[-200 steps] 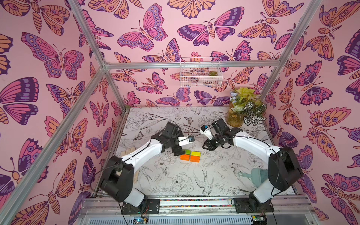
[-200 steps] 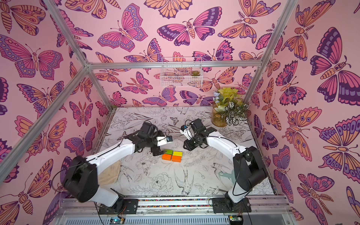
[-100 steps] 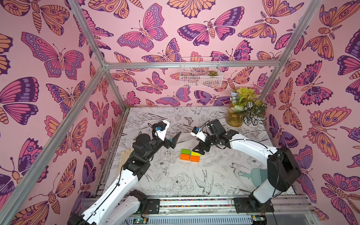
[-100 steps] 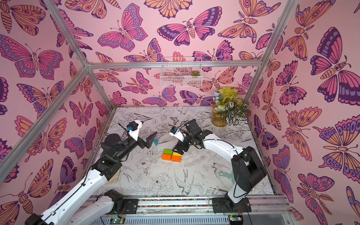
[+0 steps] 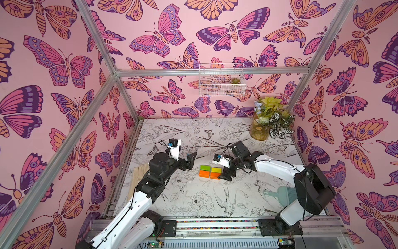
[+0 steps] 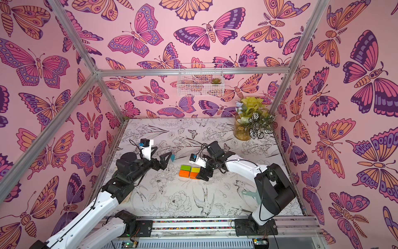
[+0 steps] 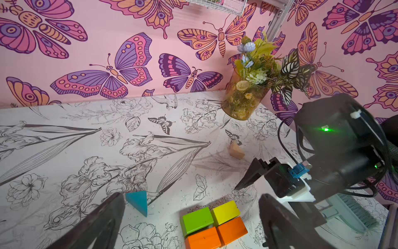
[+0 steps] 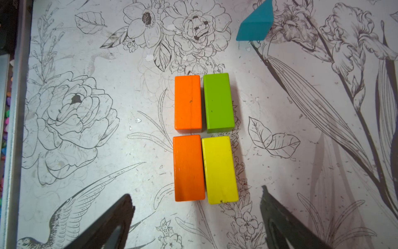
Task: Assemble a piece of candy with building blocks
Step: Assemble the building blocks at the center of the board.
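Bricks (image 8: pixel 204 138) lie packed as the candy's rectangle mid-bench (image 8: pixel 86 151), my right gripper (image 8: pixel 196 195) spread empty just beside them and left gripper (image 7: pixel 191 199) equally wide, so next I judge the loose teal wedge (image 7: pixel 137 201) and tan wedge (image 7: pixel 236 151) need seating at the ends.

Brightly and evenly lit from above in both top views, with only soft, short shadows hugging one long side of the green block (image 8: pixel 217 101) and the yellow block (image 8: pixel 219 170) on the pale table (image 5: pixel 193 204). Sharp across the middle of every view but stretched toward the edges by wide lenses, bowing and splaying the metal frame posts (image 5: pixel 95 36). Soft and out of focus close to the wrist cameras, blurring the dark fingers (image 8: pixel 103 226) of the right gripper (image 8: pixel 196 190) and those of the left gripper (image 7: pixel 191 195), with a small green flare from an indicator light (image 7: pixel 325 129) on the right arm (image 7: pixel 340 151).
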You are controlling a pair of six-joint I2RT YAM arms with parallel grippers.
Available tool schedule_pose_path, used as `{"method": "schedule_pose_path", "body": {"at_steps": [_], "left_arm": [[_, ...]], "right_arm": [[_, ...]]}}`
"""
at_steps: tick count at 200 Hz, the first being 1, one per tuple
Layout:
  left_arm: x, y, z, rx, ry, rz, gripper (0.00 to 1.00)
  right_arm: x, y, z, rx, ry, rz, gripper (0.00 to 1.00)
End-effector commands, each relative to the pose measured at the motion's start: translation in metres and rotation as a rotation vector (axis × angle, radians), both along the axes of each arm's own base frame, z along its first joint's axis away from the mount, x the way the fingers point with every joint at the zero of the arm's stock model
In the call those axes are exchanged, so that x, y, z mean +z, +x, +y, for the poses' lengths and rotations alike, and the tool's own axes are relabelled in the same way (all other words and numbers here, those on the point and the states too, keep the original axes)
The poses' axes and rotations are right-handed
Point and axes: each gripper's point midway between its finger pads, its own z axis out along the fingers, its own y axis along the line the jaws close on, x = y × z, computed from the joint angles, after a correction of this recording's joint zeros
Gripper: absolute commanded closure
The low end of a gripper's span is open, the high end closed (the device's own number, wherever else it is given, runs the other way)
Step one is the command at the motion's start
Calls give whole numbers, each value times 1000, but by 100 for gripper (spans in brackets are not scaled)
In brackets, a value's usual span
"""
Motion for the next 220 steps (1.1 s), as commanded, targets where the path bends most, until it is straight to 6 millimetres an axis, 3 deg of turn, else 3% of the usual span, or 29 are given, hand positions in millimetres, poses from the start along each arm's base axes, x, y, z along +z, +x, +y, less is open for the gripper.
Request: {"method": "schedule_pose_path", "body": {"at_steps": [1, 67, 160, 220], "left_arm": [[-7, -1, 8, 43, -18, 16, 0], [-27, 2, 14, 78, -14, 58, 0], [-42, 5, 16, 91, -13, 92, 0], [-44, 2, 20, 101, -23, 92, 0]], "right_arm": [[-7, 9, 6, 7, -11, -35, 7], [-19, 24, 13, 7, -54, -27, 7], [-30, -5, 22, 69, -129, 76, 8], [-41, 1, 21, 46, -196, 84, 10]]}}
